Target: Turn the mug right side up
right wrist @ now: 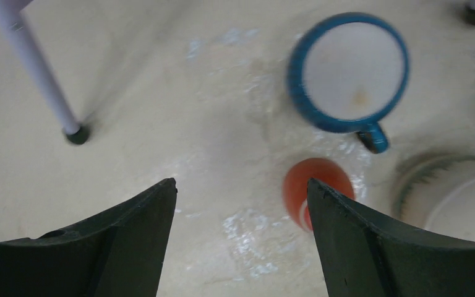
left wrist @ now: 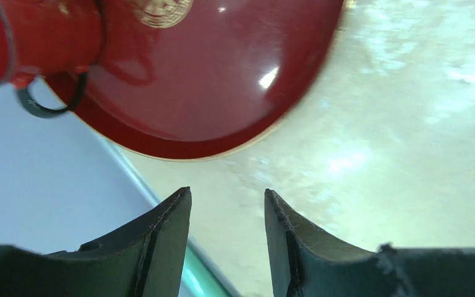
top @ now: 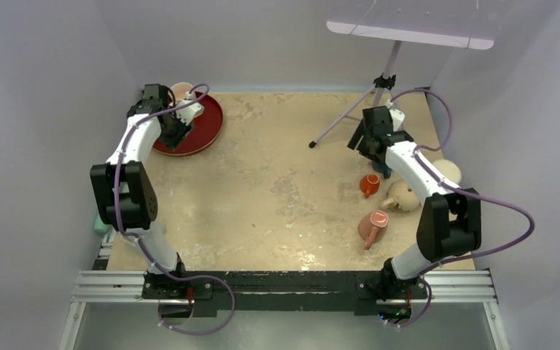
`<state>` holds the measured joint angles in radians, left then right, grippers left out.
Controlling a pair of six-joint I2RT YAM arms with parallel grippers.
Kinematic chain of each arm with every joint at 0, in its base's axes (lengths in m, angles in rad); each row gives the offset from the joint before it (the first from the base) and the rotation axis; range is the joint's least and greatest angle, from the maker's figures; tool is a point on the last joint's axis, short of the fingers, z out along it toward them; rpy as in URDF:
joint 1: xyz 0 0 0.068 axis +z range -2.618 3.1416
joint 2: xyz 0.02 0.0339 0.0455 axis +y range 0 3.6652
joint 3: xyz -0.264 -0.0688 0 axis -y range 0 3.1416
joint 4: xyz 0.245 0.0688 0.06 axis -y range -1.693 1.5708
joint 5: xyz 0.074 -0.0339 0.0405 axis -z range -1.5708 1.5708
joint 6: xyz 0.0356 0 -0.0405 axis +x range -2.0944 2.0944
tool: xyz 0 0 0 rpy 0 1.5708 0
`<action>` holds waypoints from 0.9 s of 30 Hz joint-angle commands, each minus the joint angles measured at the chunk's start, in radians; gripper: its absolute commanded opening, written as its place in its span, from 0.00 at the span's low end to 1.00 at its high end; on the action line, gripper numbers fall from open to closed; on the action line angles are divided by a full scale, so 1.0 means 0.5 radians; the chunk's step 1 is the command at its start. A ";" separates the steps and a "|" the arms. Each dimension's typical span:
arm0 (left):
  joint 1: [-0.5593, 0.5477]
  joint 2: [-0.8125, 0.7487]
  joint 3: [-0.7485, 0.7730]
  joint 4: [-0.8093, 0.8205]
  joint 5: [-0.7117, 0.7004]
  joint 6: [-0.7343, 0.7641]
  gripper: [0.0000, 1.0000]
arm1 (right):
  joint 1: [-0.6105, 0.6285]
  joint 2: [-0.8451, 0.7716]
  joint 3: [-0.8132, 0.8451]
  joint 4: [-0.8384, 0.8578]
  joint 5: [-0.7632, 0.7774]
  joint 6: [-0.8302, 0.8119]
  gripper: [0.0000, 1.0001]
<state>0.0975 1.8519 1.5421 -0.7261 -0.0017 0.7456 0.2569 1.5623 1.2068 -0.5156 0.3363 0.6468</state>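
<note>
Mug (left wrist: 37, 31) sat on the red plate (left wrist: 210, 80) at the far left of the table (top: 277, 182), clear of the left gripper (left wrist: 226, 195), whose fingers stood parted and empty beside the plate's rim. At right, the right gripper (right wrist: 241, 182) hung wide open, holding nothing, near a blue mug (right wrist: 352, 68) and an orange mug (right wrist: 312, 179).

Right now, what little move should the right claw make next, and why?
Probably slide the right gripper over until the blue mug sits between its fingers. The jaws stand open and empty, but that mug lies beyond the fingertips. It seems to show a closed bottom, not an opening.
</note>
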 commanded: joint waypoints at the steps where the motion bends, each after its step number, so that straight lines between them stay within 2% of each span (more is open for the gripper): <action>1: 0.000 -0.219 -0.142 -0.235 0.386 -0.265 0.52 | -0.154 -0.070 -0.082 0.009 0.184 0.118 0.82; 15: 0.001 -0.405 -0.262 -0.258 0.456 -0.346 0.52 | -0.646 0.217 -0.003 0.271 0.032 -0.195 0.87; 21: 0.001 -0.428 -0.271 -0.263 0.410 -0.320 0.52 | -0.690 0.326 -0.022 0.365 -0.278 -0.314 0.85; 27: 0.001 -0.428 -0.260 -0.264 0.401 -0.328 0.52 | -0.658 0.268 -0.234 0.510 -0.666 -0.239 0.77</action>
<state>0.0971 1.6802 1.4094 -0.8551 0.1936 0.5865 -0.0914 1.7210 1.1561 -0.3111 0.1658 0.5232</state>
